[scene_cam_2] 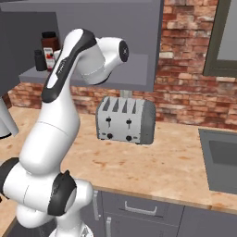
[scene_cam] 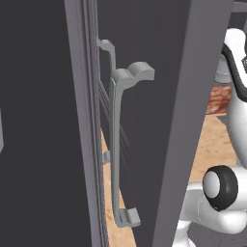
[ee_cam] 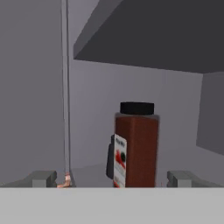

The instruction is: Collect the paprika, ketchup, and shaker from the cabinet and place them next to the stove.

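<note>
STATE: tool point(ee_cam: 111, 178) released, jaws spread wide | LOCATION: dark red-brown paprika jar with black cap point(ee_cam: 135, 146) upright on grey cabinet shelf point(scene_cam_2: 32, 74), ahead between fingertips, right of centre | RISK: off-centre closing could topple jar or knock small black shaker point(scene_cam_2: 39, 60) beside it.

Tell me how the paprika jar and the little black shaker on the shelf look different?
The paprika is taller; the shaker beside it reaches only partway up it. The paprika is dark red-brown with a black cap and a pale label; the shaker is black all over. Both stand upright on the same cabinet shelf.
</note>
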{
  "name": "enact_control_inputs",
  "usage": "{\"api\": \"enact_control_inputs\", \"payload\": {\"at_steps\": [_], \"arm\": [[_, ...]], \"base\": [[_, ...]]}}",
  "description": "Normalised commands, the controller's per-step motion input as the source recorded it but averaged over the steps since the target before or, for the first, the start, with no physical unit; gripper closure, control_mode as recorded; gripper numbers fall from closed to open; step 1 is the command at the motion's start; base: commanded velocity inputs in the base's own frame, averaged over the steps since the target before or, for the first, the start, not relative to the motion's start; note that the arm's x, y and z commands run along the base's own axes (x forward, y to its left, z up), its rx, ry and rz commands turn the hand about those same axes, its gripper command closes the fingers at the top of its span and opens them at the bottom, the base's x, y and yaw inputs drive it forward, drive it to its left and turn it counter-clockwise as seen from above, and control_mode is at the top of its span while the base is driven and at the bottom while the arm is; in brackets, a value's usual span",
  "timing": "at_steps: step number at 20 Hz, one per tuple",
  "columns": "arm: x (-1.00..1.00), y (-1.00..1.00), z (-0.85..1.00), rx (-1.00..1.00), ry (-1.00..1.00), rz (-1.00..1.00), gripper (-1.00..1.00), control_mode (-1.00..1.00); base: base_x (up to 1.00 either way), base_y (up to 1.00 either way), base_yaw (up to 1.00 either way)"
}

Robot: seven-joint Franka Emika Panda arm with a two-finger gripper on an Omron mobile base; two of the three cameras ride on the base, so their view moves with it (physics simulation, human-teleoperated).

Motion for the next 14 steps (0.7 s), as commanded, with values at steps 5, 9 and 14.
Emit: {"api": "enact_control_inputs", "payload": {"at_steps": [5,9,14], "arm": [[0.11,0.00,0.01,0.00,0.00,0.01,-1.00,-1.00],[0.02,0.00,0.00,-0.01,0.00,0.04,-1.00,-1.00],[0.13,0.02,0.00,-0.03,0.01,0.06,-1.00,-1.00]], "base": [[0.00,0.00,0.00],[0.00,0.00,0.00],[0.00,0.00,0.00]]}}
